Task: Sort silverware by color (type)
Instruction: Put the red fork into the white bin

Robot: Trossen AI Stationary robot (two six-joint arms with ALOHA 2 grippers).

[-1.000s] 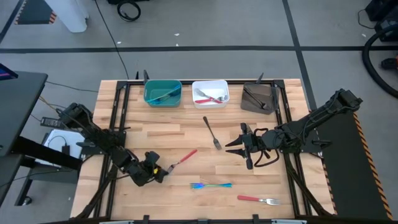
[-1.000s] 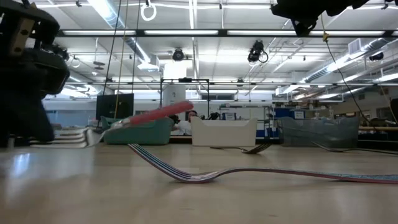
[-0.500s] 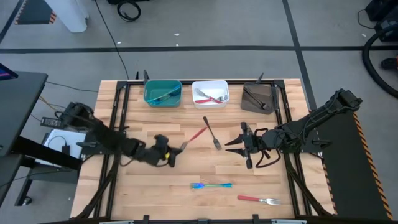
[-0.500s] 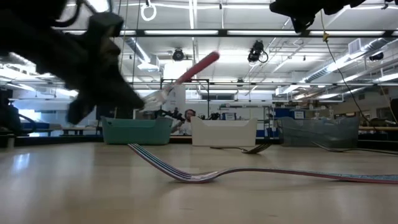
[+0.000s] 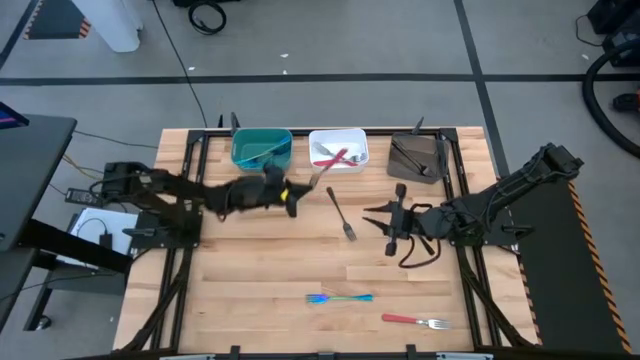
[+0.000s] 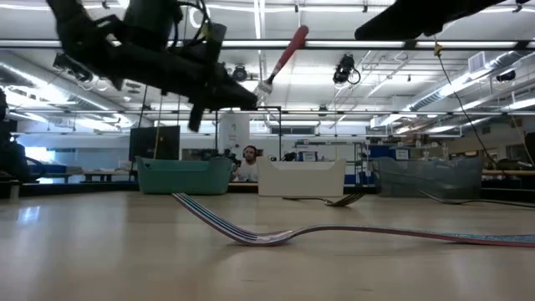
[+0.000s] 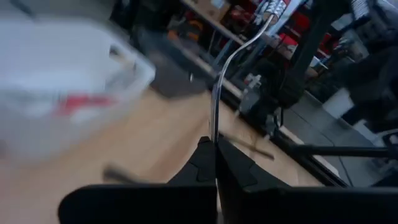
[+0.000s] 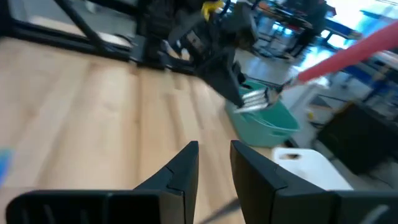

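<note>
As seen from the high view, the left gripper [image 5: 293, 197] is closed on the tine end of a red-handled fork [image 5: 322, 172], whose handle slants toward the white bin [image 5: 338, 135] and reaches in over it; the teal bin [image 5: 262, 149] lies beside the white bin on the left arm's side and the brown bin [image 5: 417, 156] on the other. A dark fork [image 5: 341, 214] rests on the table [image 5: 260, 280] in front of the white bin, with the right gripper [image 5: 384, 231] just beside it, fingers spread and holding nothing. Well nearer the table's front edge than the white bin lie a blue-teal fork [image 5: 339, 297] and a second red-handled fork [image 5: 415, 321]. In the low view, the left gripper [image 6: 248, 94] carries the red-handled fork [image 6: 284, 57] in the air above the white bin [image 6: 301, 177], handle tilted upward; the blue-teal fork [image 6: 251, 234] lies in the foreground. In the left wrist view, the closed fingers [image 7: 205, 162] pinch the fork's tines, the white bin [image 7: 68, 87] blurred beside it. In the right wrist view, the parted fingers [image 8: 180, 168] are empty; beyond them the left gripper [image 8: 245, 96] holds the fork near the teal bin [image 8: 264, 121].
</note>
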